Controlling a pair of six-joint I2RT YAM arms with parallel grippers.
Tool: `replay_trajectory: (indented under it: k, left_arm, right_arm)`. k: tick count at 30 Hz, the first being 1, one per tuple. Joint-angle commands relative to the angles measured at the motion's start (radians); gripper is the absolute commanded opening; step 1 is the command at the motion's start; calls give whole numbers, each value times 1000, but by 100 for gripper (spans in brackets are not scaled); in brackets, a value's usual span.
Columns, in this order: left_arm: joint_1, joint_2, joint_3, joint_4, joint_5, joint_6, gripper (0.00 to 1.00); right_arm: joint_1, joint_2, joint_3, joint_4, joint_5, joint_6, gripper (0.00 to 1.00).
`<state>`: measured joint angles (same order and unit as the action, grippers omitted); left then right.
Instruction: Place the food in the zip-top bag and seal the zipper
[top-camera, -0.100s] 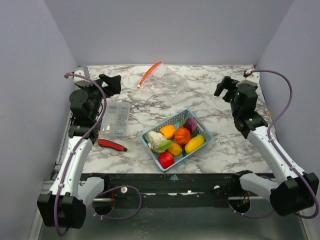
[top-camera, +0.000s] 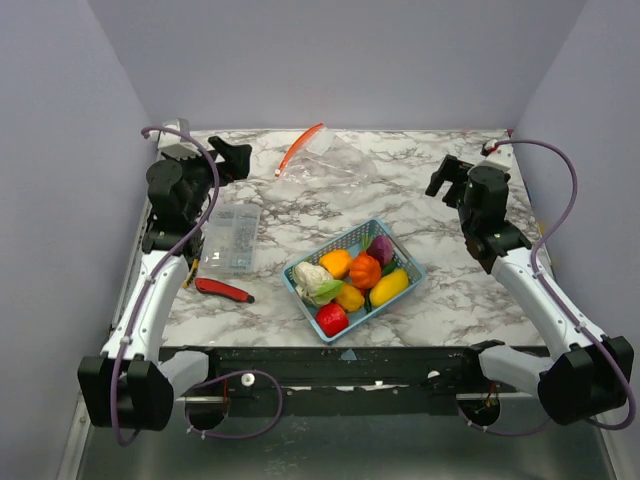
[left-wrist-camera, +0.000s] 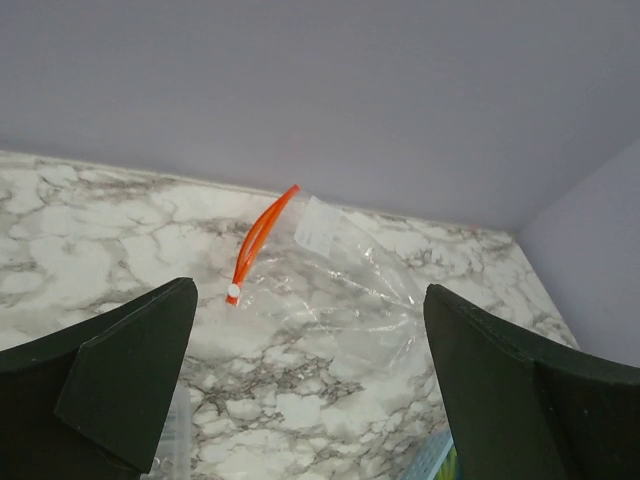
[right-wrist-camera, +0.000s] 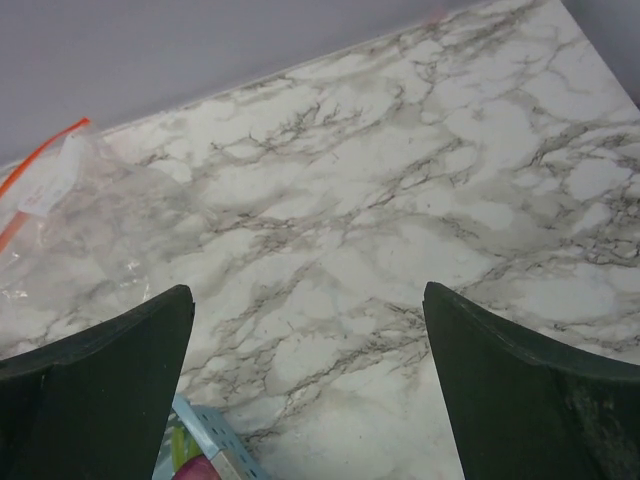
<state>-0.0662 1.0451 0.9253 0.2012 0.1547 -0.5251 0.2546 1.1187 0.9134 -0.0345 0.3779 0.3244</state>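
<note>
The food (top-camera: 352, 278) is a heap of orange, yellow, red, purple, green and white toy pieces in a blue basket (top-camera: 400, 252) at mid-table. The clear zip-top bag (top-camera: 338, 160) lies flat at the back, its red-orange zipper (top-camera: 300, 147) along its left end. My left gripper (top-camera: 235, 157) hovers at the back left, open and empty, facing the bag (left-wrist-camera: 340, 290) and zipper (left-wrist-camera: 258, 240). My right gripper (top-camera: 445, 175) hovers at the back right, open and empty over bare marble. In the right wrist view the bag (right-wrist-camera: 70, 210) shows at far left, and a purple piece (right-wrist-camera: 200, 470) at the bottom.
A clear rigid box (top-camera: 230, 238) stands at the left, under the left arm. A red-and-black handled tool (top-camera: 222, 290) lies near the front left. Lilac walls close in the marble table (top-camera: 450, 290) on three sides. The basket's corner (right-wrist-camera: 215, 440) shows below the right gripper.
The left wrist has shifted slightly right, toward the back. The right wrist has dipped a little. Bag, basket and food have not moved.
</note>
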Motion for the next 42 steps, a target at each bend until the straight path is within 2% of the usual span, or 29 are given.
replay_trajectory:
  k: [1, 8, 11, 16, 19, 24, 27, 33, 42]
  left_arm:
    - [8, 172, 113, -64, 160, -9, 99]
    - [20, 500, 364, -75, 374, -88, 99]
    - [30, 682, 542, -108, 445, -169, 99]
    - [33, 974, 860, -178, 558, -223, 98]
    - [32, 1108, 1003, -162, 592, -219, 91]
    - [25, 1297, 1197, -166, 608, -240, 85]
    - [10, 1340, 1223, -163, 563, -242, 85]
    - [-24, 1359, 1151, -159, 392, -239, 85]
    - [-49, 1414, 1174, -226, 309, -287, 84]
  right_arm:
    - [-3, 36, 39, -75, -17, 35, 100]
    - [-4, 44, 21, -112, -135, 78, 100]
    - [-3, 57, 4, -102, -233, 100, 100]
    - [-5, 93, -26, -85, -365, 152, 100]
    - [-5, 117, -27, -89, -430, 159, 100]
    - [-5, 129, -26, -102, -455, 154, 100]
    - [-5, 126, -28, -104, -452, 152, 100]
    - [-5, 125, -37, -101, -446, 151, 100]
    - [-5, 114, -47, -113, -445, 155, 100]
